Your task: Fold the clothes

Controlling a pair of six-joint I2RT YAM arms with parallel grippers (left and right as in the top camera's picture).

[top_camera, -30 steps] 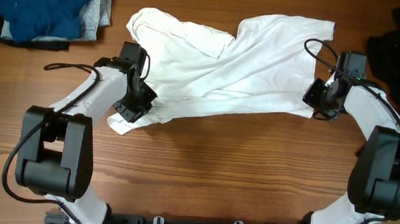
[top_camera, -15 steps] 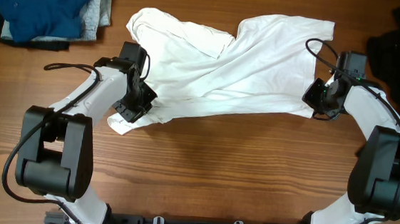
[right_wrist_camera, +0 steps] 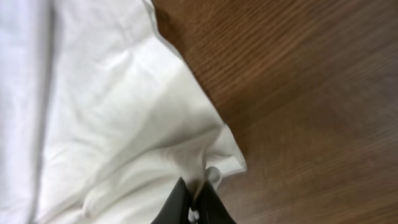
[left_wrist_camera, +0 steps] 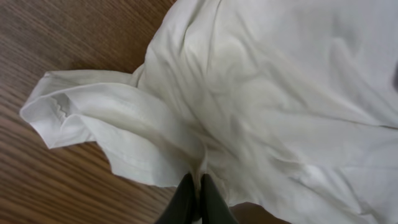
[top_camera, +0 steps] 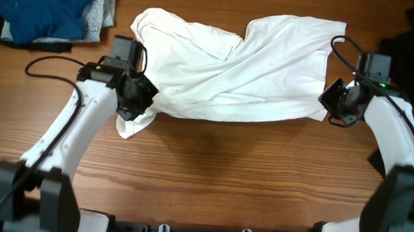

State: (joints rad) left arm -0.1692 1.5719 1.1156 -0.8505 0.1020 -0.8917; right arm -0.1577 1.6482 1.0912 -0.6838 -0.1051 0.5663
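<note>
No text, label, brand, number or sign legible in any view. Only plain, unprinted fabric on the visible side of the crumpled white cotton T-shirt (top_camera: 270,62).
</note>
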